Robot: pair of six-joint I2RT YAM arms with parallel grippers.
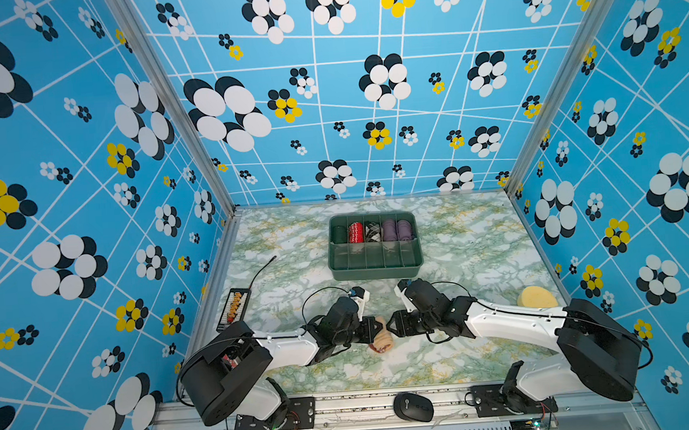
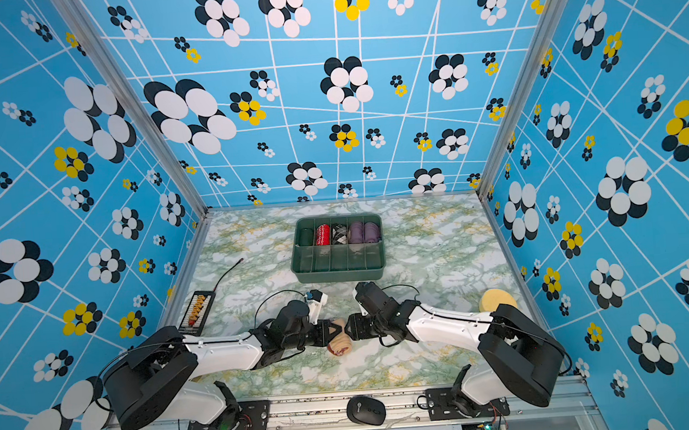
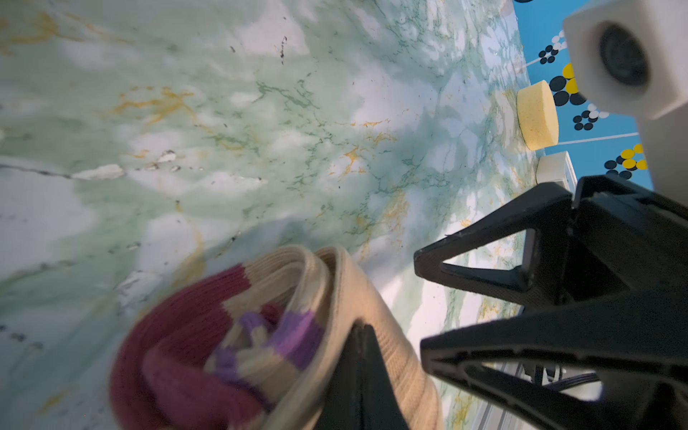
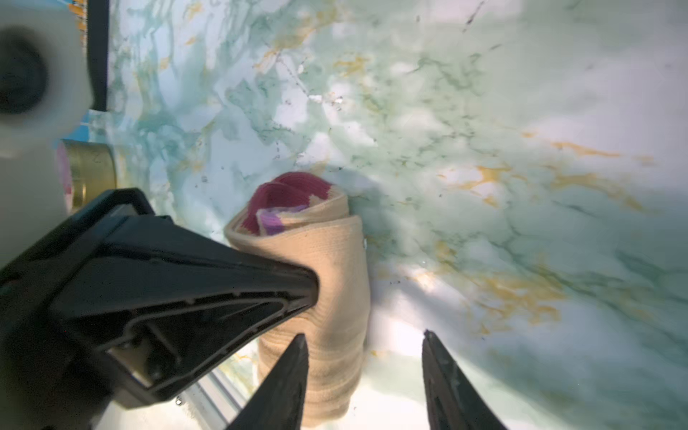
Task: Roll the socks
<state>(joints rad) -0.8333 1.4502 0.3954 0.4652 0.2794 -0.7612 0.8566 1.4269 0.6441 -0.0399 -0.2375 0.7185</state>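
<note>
Mouse (image 1: 413,407) sits nearest, on the front rail. Just past it the socks (image 1: 382,338) lie rolled up mid-table. My left gripper (image 1: 375,331) is pinched tight on the bundle from the left, and my right gripper (image 4: 365,333) is spread apart just beside it. Green tray (image 1: 375,268) sits farther back.

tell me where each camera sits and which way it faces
Top views: high over the near edge of the green marbled table, looking down and back at the green divided tray, left arm and right arm.
Left wrist: on the left arm, facing along the left gripper, shut on the tan ribbed sock roll, toward the open right gripper and round yellow sponge.
Right wrist: on the right arm, facing past its own open fingers toward the roll and left gripper.
Shared: both wrist views show the roll and opposite gripper.
</note>
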